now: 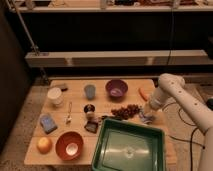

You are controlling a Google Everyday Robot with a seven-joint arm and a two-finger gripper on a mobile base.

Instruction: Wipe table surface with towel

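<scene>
The wooden table [75, 106] holds several kitchen items. My gripper [149, 112] hangs from the white arm [172, 89] at the table's right side, low over the surface, between the dark red grape cluster [127, 110] and the right edge. A small pale bluish towel [146, 118] lies bunched right under the gripper tip, touching it or nearly so. The tip hides part of the towel.
A green tray [131, 148] fills the front right. A purple bowl [116, 89], an orange carrot [143, 93], a grey-blue cup [90, 91] and a white cup [55, 95] stand at the back. A spoon [69, 114], a blue sponge [48, 123], a red bowl [69, 145] and an orange [44, 145] lie at the left.
</scene>
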